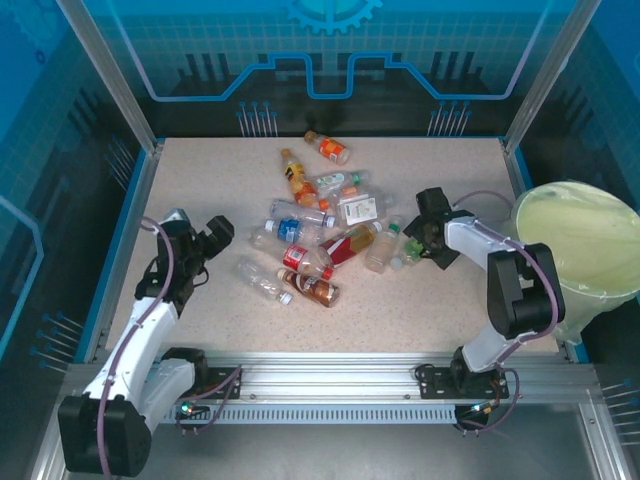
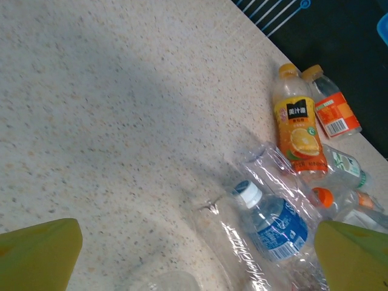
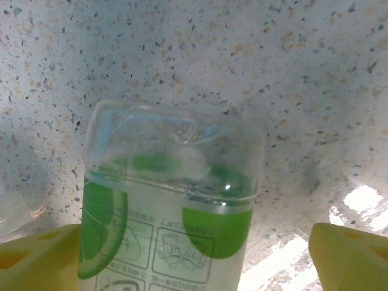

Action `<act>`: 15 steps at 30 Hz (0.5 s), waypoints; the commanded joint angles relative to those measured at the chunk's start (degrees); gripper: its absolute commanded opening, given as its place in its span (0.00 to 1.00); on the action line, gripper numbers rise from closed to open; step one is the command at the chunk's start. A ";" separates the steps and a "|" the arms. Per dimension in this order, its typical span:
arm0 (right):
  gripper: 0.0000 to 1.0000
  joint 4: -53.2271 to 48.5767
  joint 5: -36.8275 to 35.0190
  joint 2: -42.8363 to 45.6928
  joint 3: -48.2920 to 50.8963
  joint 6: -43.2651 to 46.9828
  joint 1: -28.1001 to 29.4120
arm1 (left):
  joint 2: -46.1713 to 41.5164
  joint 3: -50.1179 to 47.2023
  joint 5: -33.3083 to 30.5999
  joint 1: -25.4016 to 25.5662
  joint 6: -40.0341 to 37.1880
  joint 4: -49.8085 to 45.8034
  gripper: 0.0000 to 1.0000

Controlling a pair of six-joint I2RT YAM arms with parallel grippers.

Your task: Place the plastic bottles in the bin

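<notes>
Green-label bottle (image 3: 170, 200): left of bin (image 1: 585, 250), between spread jaws of right gripper (image 3: 195, 242)
Left gripper (image 2: 197, 233): jaws wide apart

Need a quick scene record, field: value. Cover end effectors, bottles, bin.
left end effector: open, holding nothing, at the pile's left side
right end effector: open, fingers either side of the green-label bottle, not clamped
plastic bottles: roughly a dozen, lying scattered mid-table
bin: at the table's right edge, beside the right arm
table: speckled beige
</notes>
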State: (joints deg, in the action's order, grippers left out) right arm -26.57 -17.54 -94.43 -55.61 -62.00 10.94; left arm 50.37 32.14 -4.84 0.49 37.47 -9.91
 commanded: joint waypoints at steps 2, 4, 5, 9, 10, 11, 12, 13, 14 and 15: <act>0.90 0.04 -2.47 -2.24 -1.22 -3.01 1.11 | 0.08 -2.40 4.84 0.30 3.35 5.91 0.99; 0.86 0.64 -3.19 -2.67 -0.61 -3.37 1.15 | 0.21 -2.77 4.89 0.51 3.31 6.78 0.99; 0.83 1.73 -3.01 -2.58 -0.04 -3.09 1.03 | 0.18 -2.95 4.87 0.77 3.44 7.20 0.99; 0.68 4.55 -4.05 -0.76 1.27 0.01 1.46 | 0.68 -2.95 3.97 4.43 3.12 8.31 0.99; 0.64 5.11 -5.02 0.31 1.80 0.76 1.75 | 0.99 -2.51 3.16 5.48 2.58 7.89 0.99; 0.60 5.83 -6.15 1.84 2.48 1.71 2.20 | 1.51 -1.75 2.02 6.63 1.98 6.93 0.99; 0.56 7.21 -7.31 3.42 3.31 2.80 2.71 | 2.18 -0.89 1.08 7.49 1.58 5.99 0.99; 0.53 8.19 -8.07 4.76 3.80 4.07 3.19 | 2.72 -0.28 0.58 7.97 1.53 5.39 0.99; 0.51 9.01 -8.74 6.35 4.23 5.84 3.68 | 3.28 0.06 0.64 8.40 1.63 5.41 0.99; 0.49 9.35 -9.29 7.68 4.21 7.55 4.29 | 3.87 0.28 0.85 8.77 1.99 5.90 0.99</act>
State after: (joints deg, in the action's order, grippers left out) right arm -20.67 -22.63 -91.31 -51.96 -58.85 13.56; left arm 53.17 30.06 -2.33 8.25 40.16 -4.03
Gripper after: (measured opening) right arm 0.503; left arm 0.989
